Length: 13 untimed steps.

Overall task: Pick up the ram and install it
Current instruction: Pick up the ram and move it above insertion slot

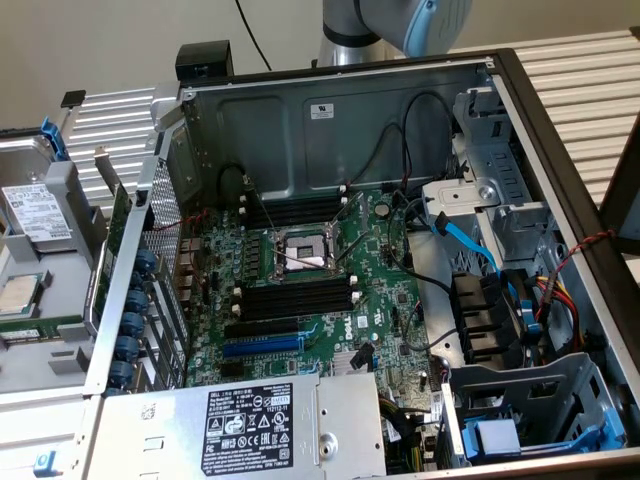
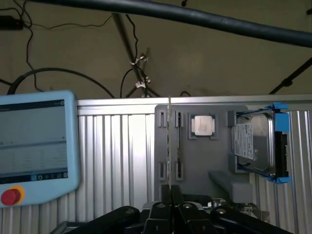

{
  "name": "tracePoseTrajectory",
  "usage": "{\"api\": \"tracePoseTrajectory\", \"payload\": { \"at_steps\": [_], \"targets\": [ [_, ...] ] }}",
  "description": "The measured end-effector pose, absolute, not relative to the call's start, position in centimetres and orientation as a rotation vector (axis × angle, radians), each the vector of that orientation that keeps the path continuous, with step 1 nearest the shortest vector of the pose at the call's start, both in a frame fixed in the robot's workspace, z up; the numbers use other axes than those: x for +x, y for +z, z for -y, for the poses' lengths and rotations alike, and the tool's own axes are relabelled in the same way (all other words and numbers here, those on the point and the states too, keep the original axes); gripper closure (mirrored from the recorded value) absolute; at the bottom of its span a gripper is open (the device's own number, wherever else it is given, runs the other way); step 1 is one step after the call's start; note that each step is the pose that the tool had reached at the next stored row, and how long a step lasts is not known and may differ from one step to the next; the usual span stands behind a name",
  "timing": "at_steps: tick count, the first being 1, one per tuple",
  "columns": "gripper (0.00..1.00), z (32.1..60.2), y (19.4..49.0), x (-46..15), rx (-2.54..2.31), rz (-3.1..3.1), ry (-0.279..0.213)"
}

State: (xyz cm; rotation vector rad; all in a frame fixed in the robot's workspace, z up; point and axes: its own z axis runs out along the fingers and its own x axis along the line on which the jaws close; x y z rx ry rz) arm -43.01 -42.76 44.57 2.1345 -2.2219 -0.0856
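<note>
The wrist view has my gripper [image 2: 170,190] with its dark fingers pressed together. A thin pale line runs straight out from the fingertips: this is the ram [image 2: 169,146], seen edge-on and held between them. It crosses in front of the grey parts tray [image 2: 219,161] behind it and reaches past that tray's far edge. In the exterior view the open computer case shows the motherboard [image 1: 380,290] with long black memory slots [image 1: 295,296] below the processor socket [image 1: 305,255] and another bank [image 1: 295,210] above it. The arm's grey and blue joint [image 1: 400,25] is at the top edge.
The grey tray [image 1: 70,330] at the exterior view's left carries a hard drive [image 1: 35,210] in a blue bracket and a processor chip [image 1: 20,295]; both are also in the wrist view, the drive [image 2: 253,146] and the chip [image 2: 204,126]. A teach pendant [image 2: 34,146] rests on the ribbed table. Cables and a power supply [image 1: 250,425] crowd the case.
</note>
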Motion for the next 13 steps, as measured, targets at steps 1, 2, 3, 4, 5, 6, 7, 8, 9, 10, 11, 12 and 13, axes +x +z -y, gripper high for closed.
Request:
{"api": "tracePoseTrajectory", "payload": {
  "at_steps": [1,2,3,4,5,6,7,8,9,10,11,12,13],
  "targets": [
    [0.87,42.8,45.0,-42.8,2.134,2.222,-0.086],
    [0.87,42.8,45.5,-42.5,2.134,2.222,-0.086],
    [0.87,42.8,46.0,-42.2,2.134,2.222,-0.086],
    [0.87,42.8,46.4,-41.9,2.134,2.222,-0.086],
    [0.87,42.8,46.9,-41.6,2.134,2.221,-0.087],
    [0.87,42.8,47.3,-41.2,2.134,2.221,-0.087],
    [0.87,42.8,47.7,-40.7,2.134,2.221,-0.088],
    [0.87,42.8,48.0,-40.3,2.134,2.221,-0.088],
    [0.87,42.8,48.2,-39.8,2.134,2.221,-0.089],
    [0.87,42.8,48.3,-39.4,2.134,2.221,-0.089],
    [0.87,42.8,48.4,-38.9,2.134,2.221,-0.09],
    [0.87,42.8,48.5,-38.5,2.134,2.221,-0.09],
    [0.87,42.8,48.6,-38.0,2.134,2.221,-0.091]
  ]
}}
